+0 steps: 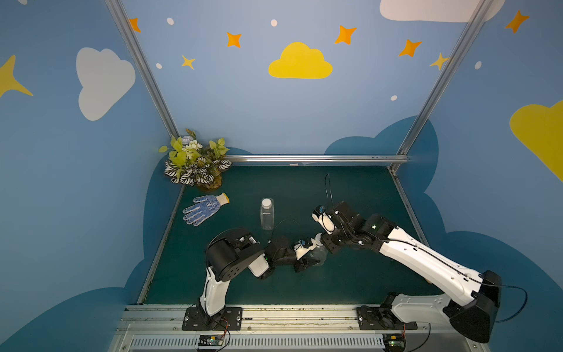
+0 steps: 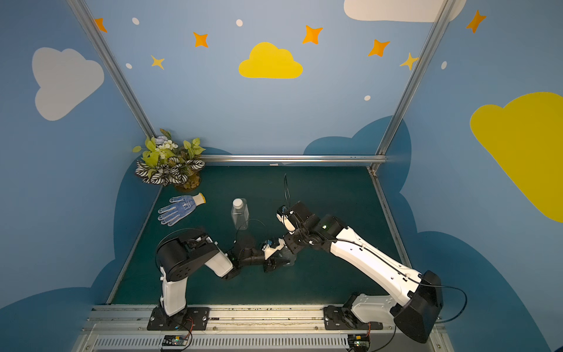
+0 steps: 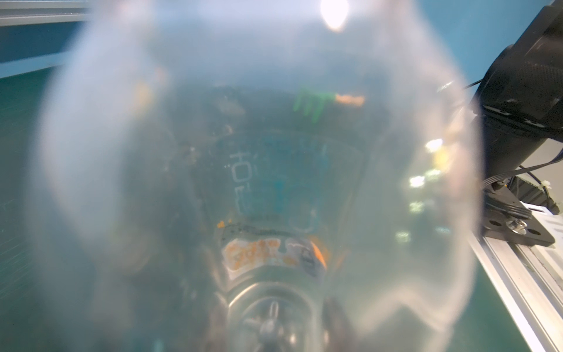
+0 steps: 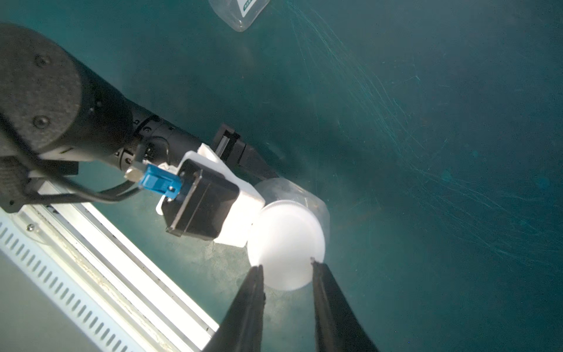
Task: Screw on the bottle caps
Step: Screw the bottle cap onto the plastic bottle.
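Note:
A round clear bottle (image 1: 320,255) stands upright on the green mat, and my left gripper (image 1: 310,259) is shut on its body. Through the left wrist view that bottle (image 3: 274,183) fills nearly the whole picture as a blur. A white bottle cap (image 4: 286,243) sits on its neck. My right gripper (image 4: 286,265) is shut on this cap, one finger on each side of its rim. A rectangular clear bottle (image 1: 267,218) stands upright further back with a white cap (image 1: 267,202) on it, and its labelled base corner (image 4: 240,12) shows in the right wrist view.
A blue-dotted work glove (image 1: 204,208) lies at the back left of the mat, beside a potted plant (image 1: 195,163) in the corner. An aluminium rail (image 1: 274,317) with both arm bases runs along the front edge. Blue walls close in the other three sides.

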Controlling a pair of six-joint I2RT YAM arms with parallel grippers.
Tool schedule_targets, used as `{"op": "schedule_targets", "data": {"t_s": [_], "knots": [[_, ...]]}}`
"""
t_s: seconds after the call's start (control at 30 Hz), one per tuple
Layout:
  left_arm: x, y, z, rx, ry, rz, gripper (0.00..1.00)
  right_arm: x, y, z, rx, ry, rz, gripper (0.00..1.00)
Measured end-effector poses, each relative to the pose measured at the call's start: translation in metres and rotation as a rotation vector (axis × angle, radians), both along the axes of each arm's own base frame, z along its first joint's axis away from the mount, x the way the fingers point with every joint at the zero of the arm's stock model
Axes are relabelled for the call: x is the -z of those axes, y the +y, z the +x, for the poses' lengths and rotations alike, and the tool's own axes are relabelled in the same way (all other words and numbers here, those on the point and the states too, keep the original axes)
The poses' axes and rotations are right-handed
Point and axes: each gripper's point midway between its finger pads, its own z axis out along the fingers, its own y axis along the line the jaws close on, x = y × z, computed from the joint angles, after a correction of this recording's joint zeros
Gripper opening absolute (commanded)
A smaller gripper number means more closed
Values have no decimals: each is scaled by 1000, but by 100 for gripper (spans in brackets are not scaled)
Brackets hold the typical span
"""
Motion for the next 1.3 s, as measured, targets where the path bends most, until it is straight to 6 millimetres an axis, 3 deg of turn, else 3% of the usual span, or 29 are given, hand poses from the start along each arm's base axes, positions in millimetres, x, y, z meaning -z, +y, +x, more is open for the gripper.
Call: {"op": "schedule_targets", "data": {"t_s": [0.13, 0.37, 0.6, 0.8, 0.9, 1.13, 1.3], "knots": [[0, -1, 0, -3, 1, -1, 43, 0, 1, 1, 105, -10, -15, 0], [1, -4, -4, 15, -55, 20, 43, 5, 0, 20, 362, -108, -77, 0], [1, -11, -10, 44, -70, 26, 43, 11, 6, 17, 415, -133, -108, 1], [0, -12, -10, 50, -64, 25, 43, 3, 0, 13, 338, -124, -132, 51], [0, -12, -10, 61, -50, 19, 43, -10, -3, 5, 222, -108, -90, 67], [-2, -7, -9, 74, -4, 4, 43, -40, -18, -27, -24, -153, 216, 72], [-13, 3, 0, 61, 5, -16, 43, -23, -7, -27, -76, -177, 371, 74]]}}
